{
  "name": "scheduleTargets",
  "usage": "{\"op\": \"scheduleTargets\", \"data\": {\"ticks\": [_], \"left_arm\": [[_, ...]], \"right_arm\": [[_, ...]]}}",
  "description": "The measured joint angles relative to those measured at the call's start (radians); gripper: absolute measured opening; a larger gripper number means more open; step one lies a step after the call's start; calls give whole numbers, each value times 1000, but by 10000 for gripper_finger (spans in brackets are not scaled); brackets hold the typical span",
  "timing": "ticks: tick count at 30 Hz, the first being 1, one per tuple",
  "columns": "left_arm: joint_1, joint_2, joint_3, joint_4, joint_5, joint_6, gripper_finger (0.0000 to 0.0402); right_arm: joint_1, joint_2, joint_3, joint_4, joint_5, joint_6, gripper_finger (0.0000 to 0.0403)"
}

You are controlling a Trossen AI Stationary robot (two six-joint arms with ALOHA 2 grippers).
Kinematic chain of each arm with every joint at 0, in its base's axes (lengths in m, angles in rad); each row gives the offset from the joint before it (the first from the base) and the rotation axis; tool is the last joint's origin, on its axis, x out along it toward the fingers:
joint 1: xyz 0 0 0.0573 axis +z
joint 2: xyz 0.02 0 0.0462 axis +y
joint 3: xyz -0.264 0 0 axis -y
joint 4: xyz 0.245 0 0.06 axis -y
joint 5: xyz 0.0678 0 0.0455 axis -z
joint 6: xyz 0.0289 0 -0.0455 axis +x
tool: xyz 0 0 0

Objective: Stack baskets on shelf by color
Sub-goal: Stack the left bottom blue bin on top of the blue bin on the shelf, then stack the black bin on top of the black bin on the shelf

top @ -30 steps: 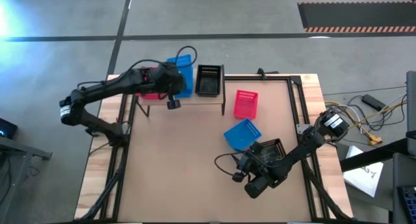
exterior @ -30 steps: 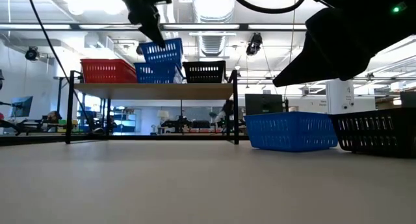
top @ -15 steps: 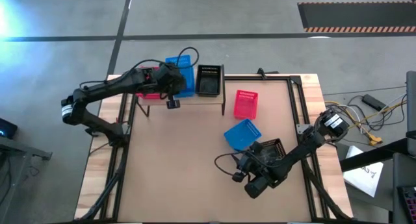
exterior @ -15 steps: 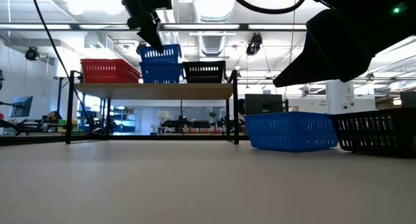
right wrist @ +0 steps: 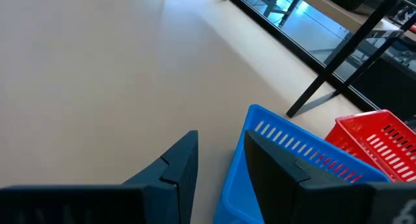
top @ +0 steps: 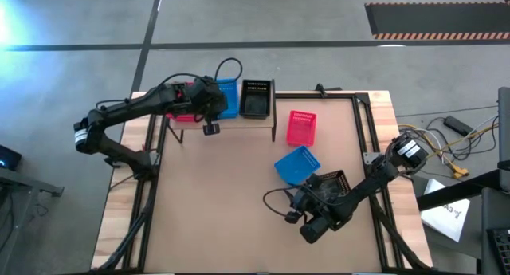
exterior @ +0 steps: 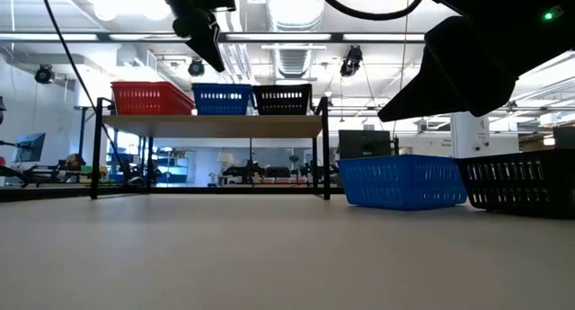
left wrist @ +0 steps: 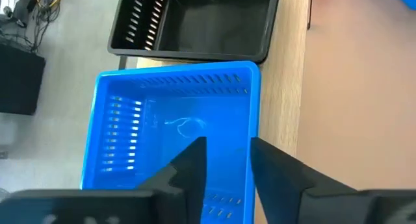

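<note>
On the shelf [exterior: 211, 124] stand a red basket [exterior: 148, 98], a blue basket [exterior: 222, 98] in the middle and a black basket [exterior: 282, 98], each resting on its base. My left gripper [left wrist: 227, 146] hangs open just above the blue basket [left wrist: 175, 126]. One finger is over the basket's inside and one over the plank, clear of the rim. On the table lie a loose red basket [top: 301, 127], a blue one [top: 297, 163] and a black one [top: 335, 182]. My right gripper [right wrist: 221, 138] is open, raised above the table near the loose blue basket [right wrist: 292, 152].
The shelf's black end post [top: 273, 131] stands between the shelf and the loose red basket. The three loose baskets crowd the table's right half. Bare tabletop [top: 215, 195] spreads across the middle and left. Cables lie on the floor beyond the right edge [top: 446, 139].
My left gripper held a blue basket tilted above the shelf's middle stack. The basket came down level, then dropped and nested into the blue one below. It now sits apart from the fingers, which stay just above it. My right arm kept still.
</note>
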Motion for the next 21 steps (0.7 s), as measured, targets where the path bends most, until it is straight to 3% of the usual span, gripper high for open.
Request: {"op": "scheduleTargets", "data": {"ticks": [9, 16, 21], "left_arm": [[-46, -27, 50, 15, 46, -55, 136], [-313, -31, 3, 38, 42, -101, 136], [-532, -27, -108, 236, 16, -142, 136]], "right_arm": [[0, 0, -1, 0, 0, -32, 118], [45, -50, 8, -136, -43, -60, 118], [57, -158, 18, -294, -79, 8, 119]]}}
